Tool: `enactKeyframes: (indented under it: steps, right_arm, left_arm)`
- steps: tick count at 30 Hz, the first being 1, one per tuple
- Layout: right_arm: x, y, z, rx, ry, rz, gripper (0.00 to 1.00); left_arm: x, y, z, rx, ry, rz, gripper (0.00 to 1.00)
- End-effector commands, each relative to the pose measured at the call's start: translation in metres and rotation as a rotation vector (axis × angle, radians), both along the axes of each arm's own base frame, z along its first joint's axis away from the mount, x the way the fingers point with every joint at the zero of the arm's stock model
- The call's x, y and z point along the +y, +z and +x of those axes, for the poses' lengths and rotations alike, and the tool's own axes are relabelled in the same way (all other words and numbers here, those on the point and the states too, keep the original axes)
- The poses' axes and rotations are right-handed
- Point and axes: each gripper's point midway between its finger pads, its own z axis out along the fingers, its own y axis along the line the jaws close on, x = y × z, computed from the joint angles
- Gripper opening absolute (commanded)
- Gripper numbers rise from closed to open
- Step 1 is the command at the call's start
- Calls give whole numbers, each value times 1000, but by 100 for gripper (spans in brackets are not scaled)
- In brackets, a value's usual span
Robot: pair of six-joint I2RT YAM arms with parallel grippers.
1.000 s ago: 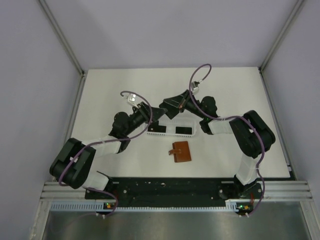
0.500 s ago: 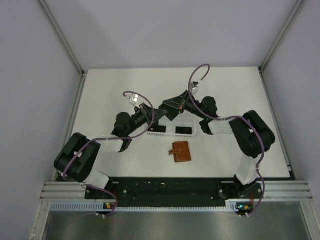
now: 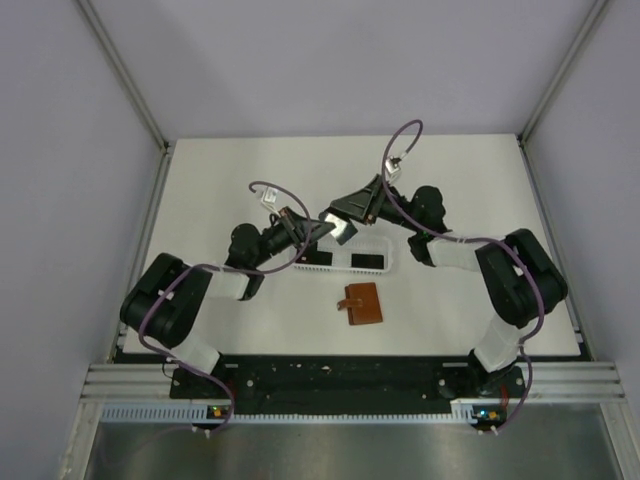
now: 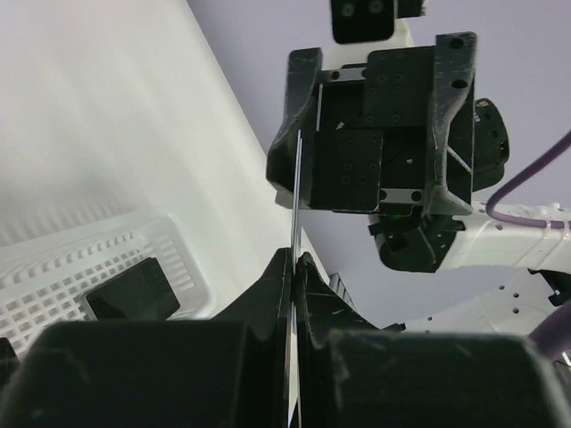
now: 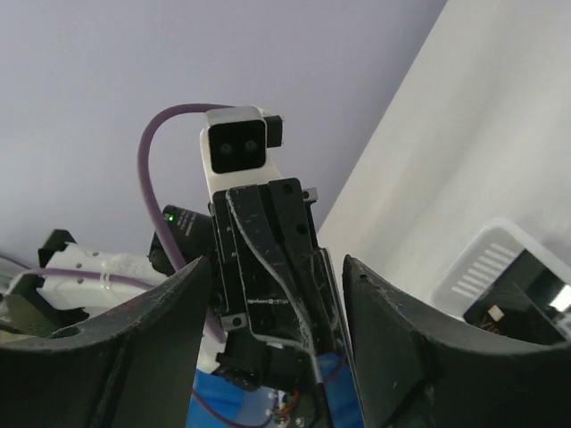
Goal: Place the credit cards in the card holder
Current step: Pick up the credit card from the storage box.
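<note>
One card [image 4: 294, 205] pinched edge-up, left fingers [image 4: 259, 308] raised

Credit card [image 4: 295, 205] edge-on, face hidden, lower end buried in left end effector [image 4: 293, 264], white basket [image 4: 62, 267] cut by left edge

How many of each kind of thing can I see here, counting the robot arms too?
Arms: 2, left arm, right arm
Cards: 4 visible, one in the left gripper, three in the basket
Basket: 1
Wallet: 1
Total: 8
</note>
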Motion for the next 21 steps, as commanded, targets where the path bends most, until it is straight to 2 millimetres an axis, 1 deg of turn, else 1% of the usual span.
enactKeyframes:
  steps: [1, 5, 7, 9, 11, 15, 21]
  right_arm:
    - [-19, 2, -2, -130, 1, -137, 63]
    - [-25, -11, -7, -159, -5, -243, 63]
    - [-26, -17, -10, -162, 5, -269, 63]
    - [-27, -23, -11, -154, 8, -285, 60]
    - [-27, -29, -12, -143, 18, -292, 57]
    - [-27, -40, -12, -124, 25, -305, 55]
    - [-23, -47, -15, -129, 44, -324, 52]
  left_arm:
    - [5, 22, -1, -111, -73, -62, 0]
    - [8, 20, -2, -121, -90, -65, 0]
    - [8, 19, -2, -124, -90, -60, 3]
    - [8, 19, -2, -126, -91, -59, 3]
    - [8, 20, -3, -131, -92, -57, 1]
    - [8, 17, -3, -118, -90, -58, 0]
    - [9, 15, -4, -109, -85, -59, 0]
